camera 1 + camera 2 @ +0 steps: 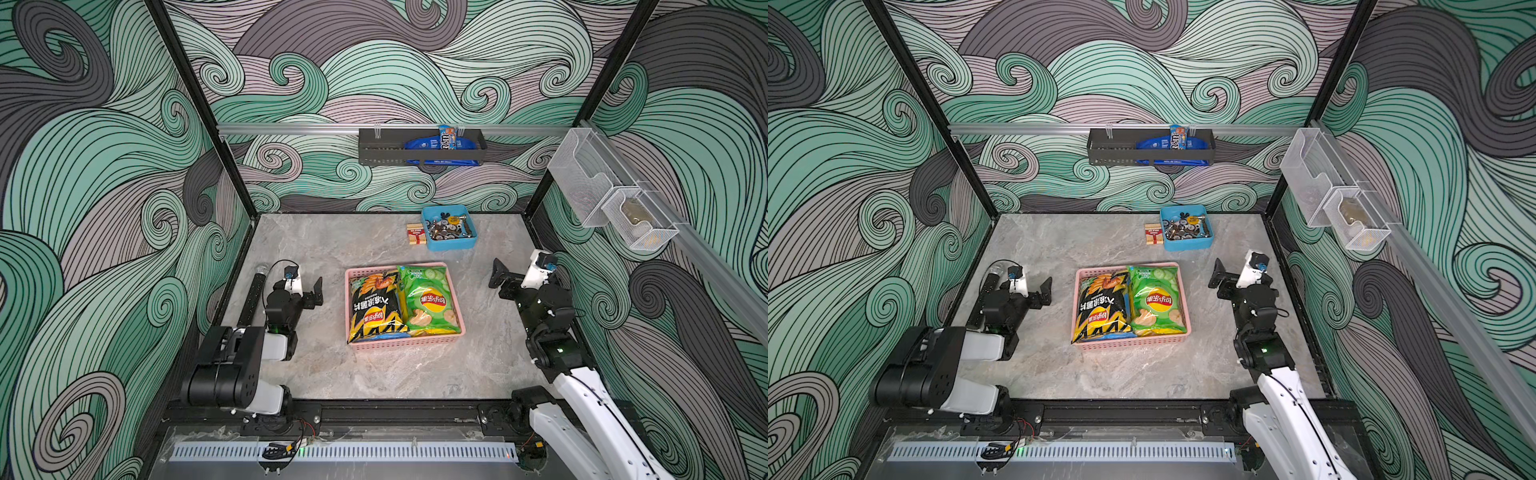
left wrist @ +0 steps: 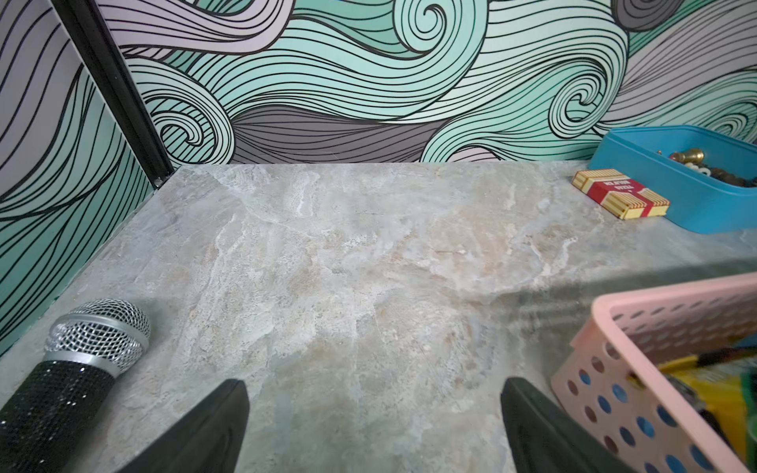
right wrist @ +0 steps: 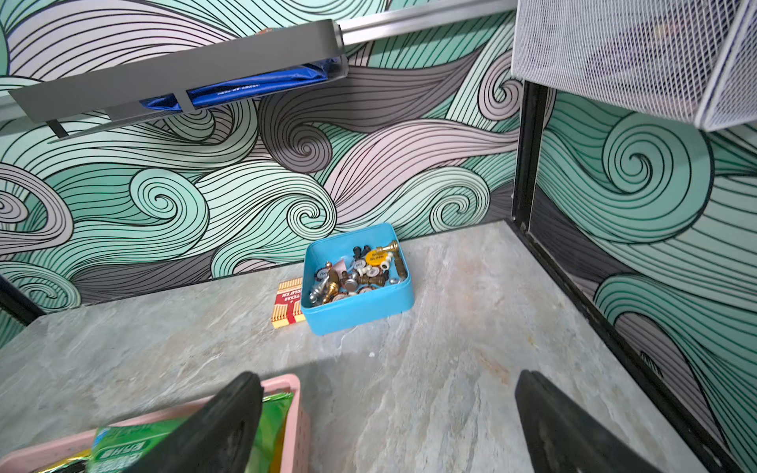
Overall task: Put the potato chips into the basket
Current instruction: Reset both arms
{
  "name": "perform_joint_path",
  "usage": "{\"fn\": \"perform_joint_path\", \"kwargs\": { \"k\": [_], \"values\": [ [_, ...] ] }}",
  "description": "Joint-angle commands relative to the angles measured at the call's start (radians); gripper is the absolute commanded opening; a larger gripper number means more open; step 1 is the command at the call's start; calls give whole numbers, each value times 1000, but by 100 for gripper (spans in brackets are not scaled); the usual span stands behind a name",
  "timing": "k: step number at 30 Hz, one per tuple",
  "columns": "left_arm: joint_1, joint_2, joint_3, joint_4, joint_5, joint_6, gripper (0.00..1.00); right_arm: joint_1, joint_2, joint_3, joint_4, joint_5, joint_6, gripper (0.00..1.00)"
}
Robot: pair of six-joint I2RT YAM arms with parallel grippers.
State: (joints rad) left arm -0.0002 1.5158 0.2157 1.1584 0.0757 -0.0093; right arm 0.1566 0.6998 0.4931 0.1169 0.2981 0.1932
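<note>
In both top views the pink basket (image 1: 415,341) (image 1: 1133,341) sits mid-table. Two bags of potato chips lie in it side by side, a black one with yellow stripes (image 1: 376,307) (image 1: 1102,305) and a green one (image 1: 430,301) (image 1: 1156,301). Something blue shows through the basket's (image 2: 606,311) side holes in the left wrist view. My left gripper (image 1: 307,291) (image 1: 1038,291) (image 2: 375,383) hangs open and empty left of the basket. My right gripper (image 1: 515,270) (image 1: 1233,272) (image 3: 389,376) is open and empty to its right, with the basket's corner (image 3: 286,383) and green bag (image 3: 123,442) behind one finger.
A blue tub (image 1: 449,227) of metal parts and a red-and-cream box (image 1: 414,234) stand at the back. A black microphone (image 1: 253,295) lies along the left wall. A dark rack (image 1: 419,146) with blue packets hangs on the back wall. White mesh holders (image 1: 615,199) hang on the right.
</note>
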Motion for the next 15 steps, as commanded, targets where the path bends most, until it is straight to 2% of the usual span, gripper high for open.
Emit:
{"fn": "perform_joint_path", "kwargs": {
  "k": [1, 4, 5, 8, 9, 12, 15],
  "values": [
    [11, 69, -27, 285, 26, -19, 98, -6, 73, -59, 186, -15, -129, 100],
    [11, 18, 32, 79, -15, -43, 99, -17, 141, -161, 373, 8, -172, 100],
    [10, 18, 36, 66, -16, -39, 99, -23, 169, -203, 448, 9, -179, 100],
    [9, 55, -2, 193, -1, -16, 99, -42, 281, -290, 710, 15, -216, 100],
    [9, 71, -10, 247, -1, -19, 99, -48, 308, -301, 744, 16, -226, 100],
    [9, 44, 13, 156, -2, -17, 99, -107, 453, -340, 928, -46, -212, 100],
    [9, 61, -4, 209, -2, -16, 99, -154, 579, -379, 1114, -76, -173, 100]
  ]
}}
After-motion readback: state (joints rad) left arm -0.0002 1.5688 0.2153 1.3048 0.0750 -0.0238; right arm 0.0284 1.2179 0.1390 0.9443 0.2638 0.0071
